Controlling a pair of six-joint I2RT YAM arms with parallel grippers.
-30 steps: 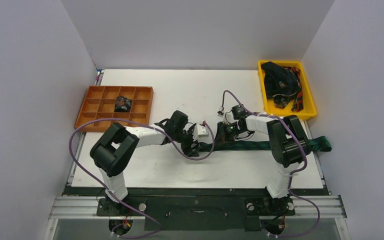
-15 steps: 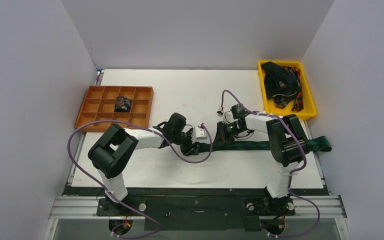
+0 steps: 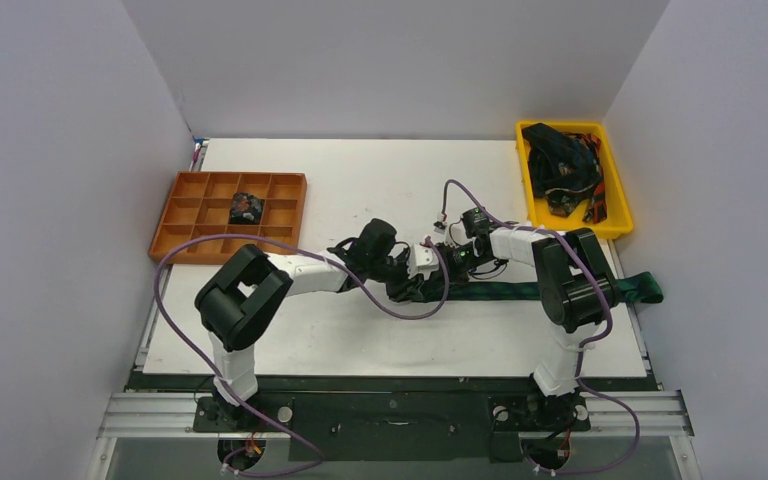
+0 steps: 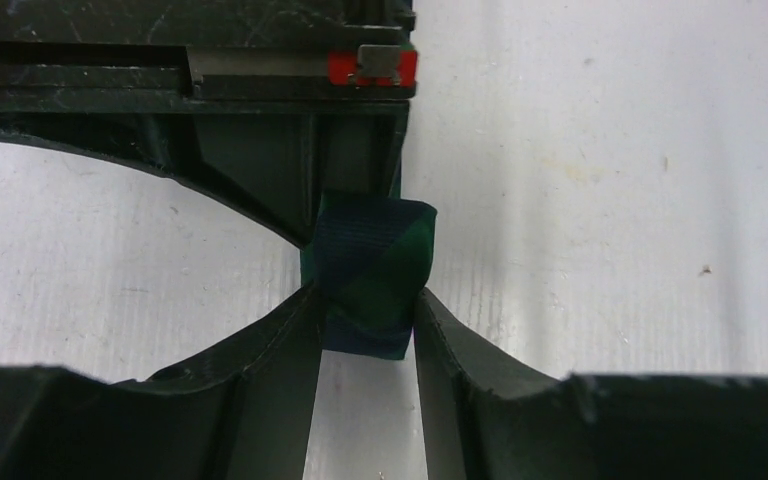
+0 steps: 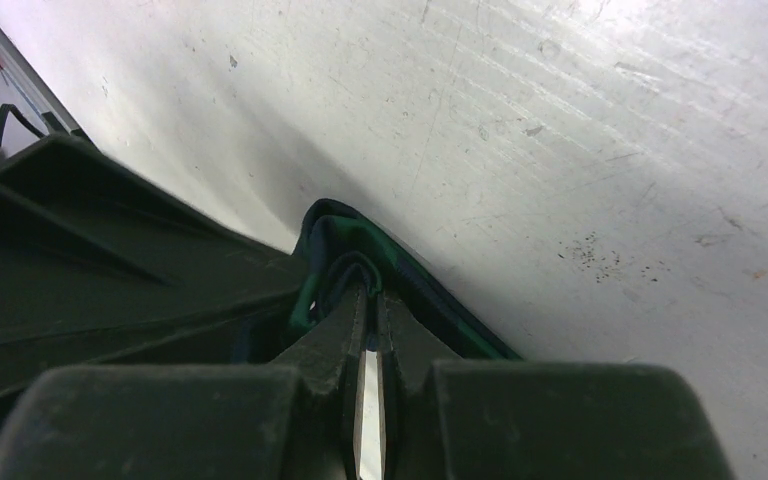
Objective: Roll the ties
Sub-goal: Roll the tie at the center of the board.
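At about 10 o'clock on the white counter (image 3: 360,170) sits the orange tray (image 3: 282,213). A small dark rolled tie (image 3: 246,208) rests in one of its middle compartments.

The left arm (image 3: 305,272) reaches toward 3 o'clock, to the middle of the counter. In the left wrist view the left jaws are narrow. Their fingers (image 4: 280,350) press on either side of the folded end (image 4: 370,270) of the plaid tie (image 3: 520,291), so the fold is held between them.

The right jaws meet the same fold from the 12 o'clock side of that view. In the right wrist view their fingers (image 5: 415,350) are closed together, with green and navy fabric pinched at the tips.

From the fold, the plaid tie runs flat along the counter toward 3 o'clock and passes under the right arm (image 3: 560,270). Its far end hangs over the counter's right edge.

At about 2 o'clock stands the yellow bin (image 3: 615,190), which holds a tangled heap of ties (image 3: 558,160), dark with red.
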